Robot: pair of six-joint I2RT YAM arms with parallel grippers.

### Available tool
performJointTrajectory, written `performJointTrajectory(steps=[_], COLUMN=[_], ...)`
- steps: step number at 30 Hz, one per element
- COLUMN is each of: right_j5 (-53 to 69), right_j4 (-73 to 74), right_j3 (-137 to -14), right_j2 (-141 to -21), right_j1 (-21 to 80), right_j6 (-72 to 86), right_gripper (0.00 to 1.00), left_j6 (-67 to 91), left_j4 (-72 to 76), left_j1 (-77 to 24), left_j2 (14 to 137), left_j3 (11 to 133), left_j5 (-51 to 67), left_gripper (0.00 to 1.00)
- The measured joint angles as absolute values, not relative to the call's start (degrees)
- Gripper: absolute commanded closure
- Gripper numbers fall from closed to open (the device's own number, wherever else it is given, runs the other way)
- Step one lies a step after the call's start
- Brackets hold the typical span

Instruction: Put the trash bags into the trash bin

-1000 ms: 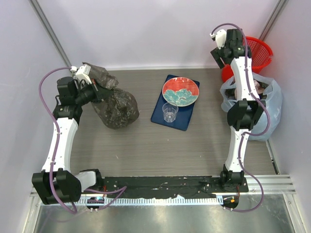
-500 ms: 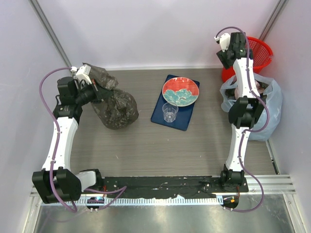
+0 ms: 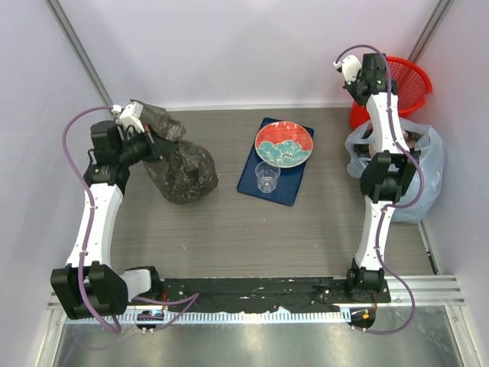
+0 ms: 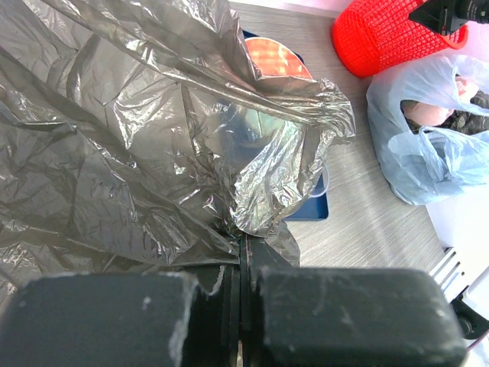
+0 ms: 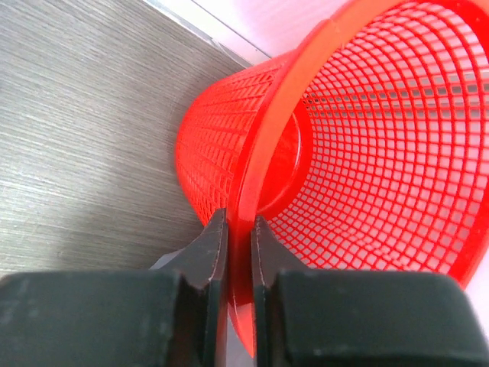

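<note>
Left fingers (image 4: 153,313) shut tight on a fold of the grey-brown trash bag (image 4: 114,153), far left of the counter (image 3: 229,229). My right fingers (image 5: 200,260) pinch the rim of the red mesh wastebasket (image 5: 367,138), presumably about to move it for loading.

Both end effectors (image 4: 241,251) (image 5: 238,227) pinched tight (fingers (image 5: 205,256) nearly touching)

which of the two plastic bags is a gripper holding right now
The dark grey-brown crinkly bag at the left, pinched by the left gripper. The pale blue bag by the red basket sits ungripped.
</note>
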State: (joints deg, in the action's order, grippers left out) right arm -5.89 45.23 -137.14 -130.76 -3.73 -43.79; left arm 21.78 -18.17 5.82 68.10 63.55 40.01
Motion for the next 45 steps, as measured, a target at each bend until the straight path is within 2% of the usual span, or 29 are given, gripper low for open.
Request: performJointTrajectory(steps=[16, 26, 29, 39, 45], right_j5=[8.4, 16.78, 18.55, 24.4, 28.71], right_j4=[40.34, 39.51, 41.01, 55.59, 66.41], right_j3=[-132.22, -132.22, -131.48, -115.5, -112.81], right_j2=[-123.04, -109.19, -103.5, -76.77, -71.88], right_j1=[-1.93, 10.74, 15.7, 28.34, 33.36], right_j6=[-39.64, -36.53, -36.6, -38.65, -38.68], right_gripper=[0.99, 0.99, 0.99, 0.99, 0.99], left_j6=[21.58, 21.54, 21.58, 20.75, 20.45], left_j4=[-18.13, -18.22, -18.15, -16.99, -17.04], left_j1=[6.37, 7.55, 7.81, 8.01, 8.01], left_j2=[68.34, 69.47, 70.02, 72.82, 74.24], left_j3=[63.57, 64.53, 65.34, 68.77, 69.38], left_j5=[39.53, 39.44, 39.44, 39.92, 40.14], left_gripper=[1.0, 1.0, 1.0, 1.0, 1.0])
